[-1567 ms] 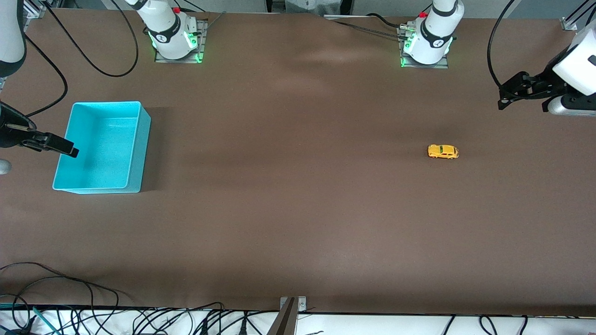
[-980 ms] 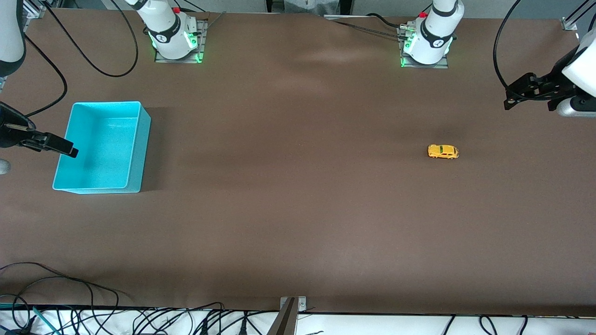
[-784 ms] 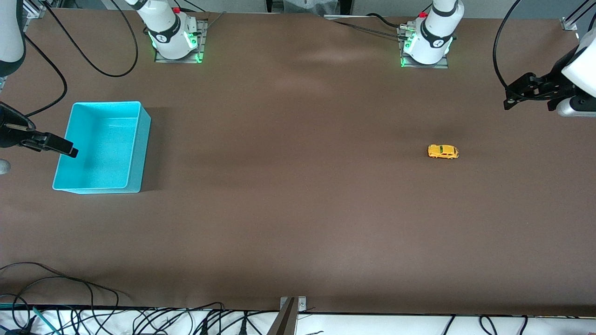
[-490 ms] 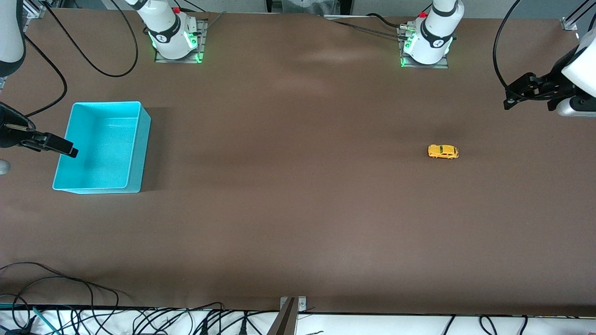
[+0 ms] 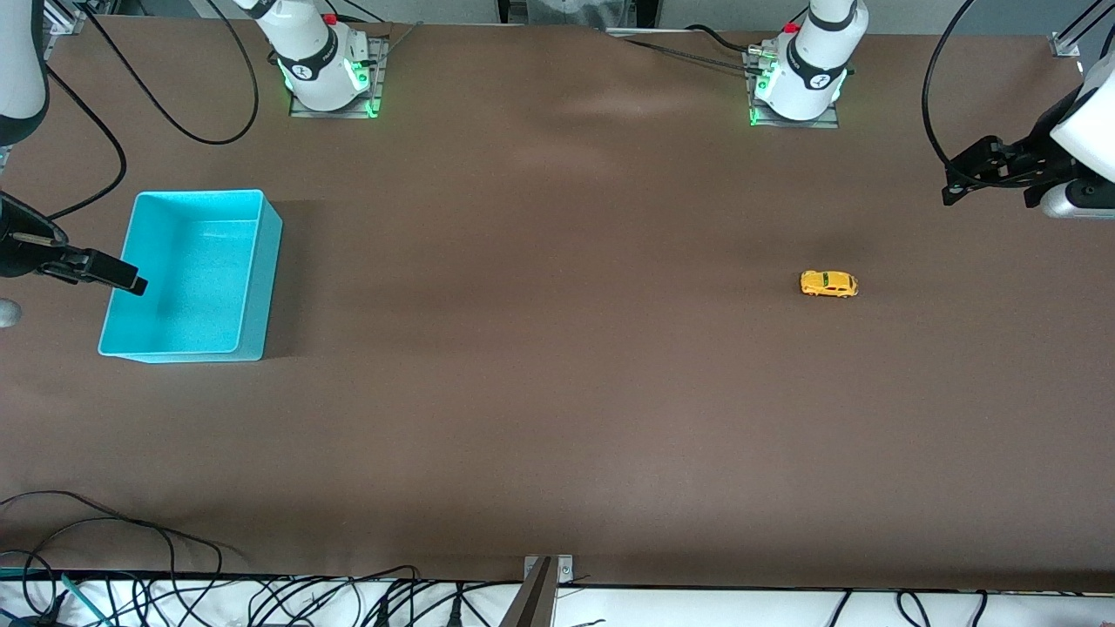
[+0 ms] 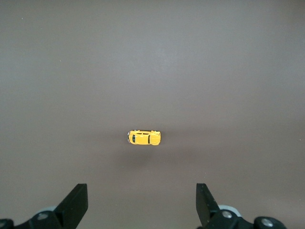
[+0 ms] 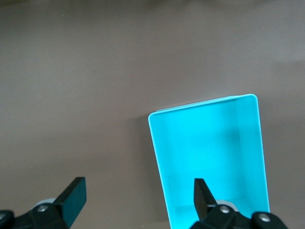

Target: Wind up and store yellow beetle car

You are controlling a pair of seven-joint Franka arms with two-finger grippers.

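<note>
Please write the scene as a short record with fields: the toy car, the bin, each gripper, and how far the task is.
car: yellow beetle car on its wheels on the bare table, toward the left arm's end, nothing touching it
bin: turquoise bin, empty, toward the right arm's end
left gripper: open, in the air over the table's left-arm end; car in view between its fingers
right gripper: open, over the bin's edge, holding nothing
task state: car not yet grasped, not yet stored
</note>
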